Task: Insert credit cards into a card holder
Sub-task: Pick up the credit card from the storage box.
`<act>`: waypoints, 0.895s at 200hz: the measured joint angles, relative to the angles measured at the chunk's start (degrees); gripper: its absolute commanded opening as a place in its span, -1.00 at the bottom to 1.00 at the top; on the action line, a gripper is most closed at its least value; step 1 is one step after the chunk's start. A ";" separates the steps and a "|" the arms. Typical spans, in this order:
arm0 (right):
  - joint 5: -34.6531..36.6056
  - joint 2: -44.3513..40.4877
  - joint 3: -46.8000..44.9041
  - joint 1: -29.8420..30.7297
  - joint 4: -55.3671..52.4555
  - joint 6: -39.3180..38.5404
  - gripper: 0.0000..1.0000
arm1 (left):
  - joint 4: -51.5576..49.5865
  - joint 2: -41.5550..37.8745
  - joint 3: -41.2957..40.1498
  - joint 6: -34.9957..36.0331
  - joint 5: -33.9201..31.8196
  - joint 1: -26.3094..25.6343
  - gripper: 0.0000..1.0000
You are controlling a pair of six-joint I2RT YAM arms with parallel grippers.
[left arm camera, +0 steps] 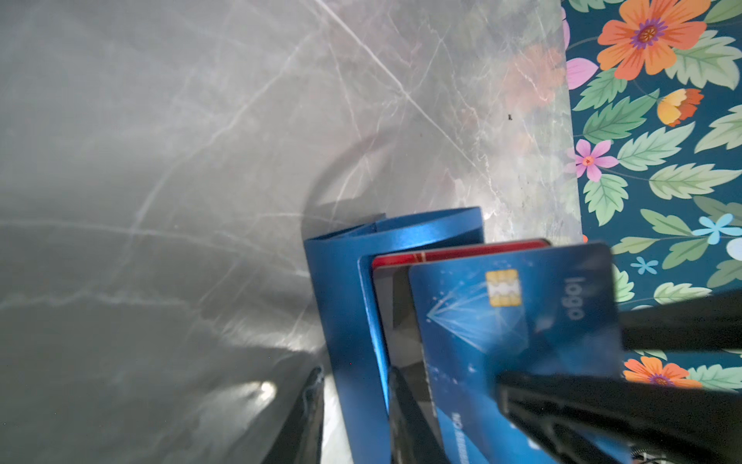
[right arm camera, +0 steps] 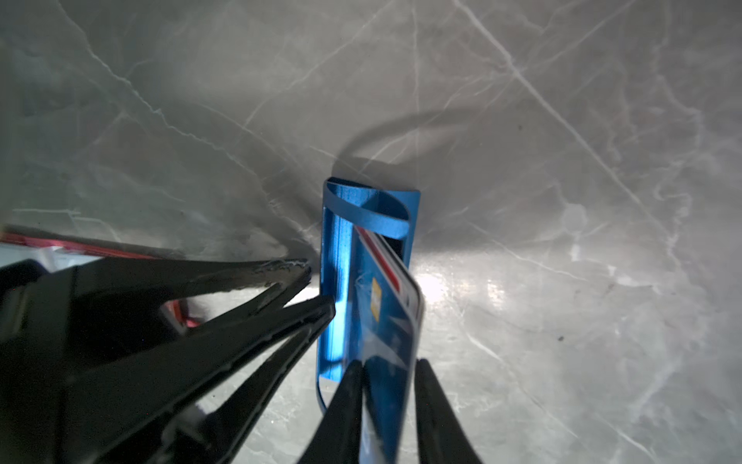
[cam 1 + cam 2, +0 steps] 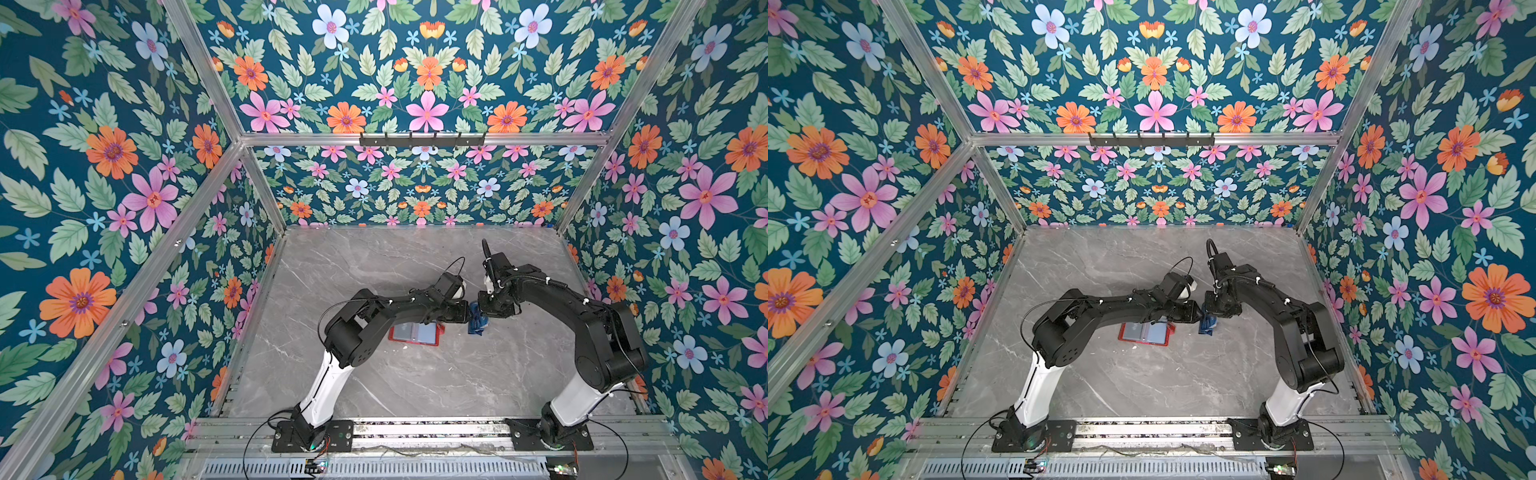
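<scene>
Blue card (image 1: pixel 514 321) stands on end in blue tray (image 2: pixel 335 261), straddled by right gripper (image 2: pixel 387 363) (pinch unconfirmable); left gripper (image 1: pixel 355 377) clamps tray wall; card holder (image 3: pixel 415 334) lies flat beside tray

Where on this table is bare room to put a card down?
Bare marble: between back wall and arms; between red card holder and front rail. Crowded: around the blue tray, where left gripper and right gripper meet.
</scene>
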 measured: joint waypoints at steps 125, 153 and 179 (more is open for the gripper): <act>0.28 -1.16 0.70 0.07 -1.90 -0.02 -0.60 | 0.04 0.00 -0.02 0.00 -0.09 0.00 -0.44; 0.66 -2.84 1.16 0.13 -2.69 -0.04 -0.63 | -0.24 0.00 -0.02 0.00 -0.68 0.04 -0.44; 0.66 -2.93 1.20 0.24 -2.91 -0.04 -0.71 | -0.26 0.00 -0.02 0.00 -0.81 0.02 -0.44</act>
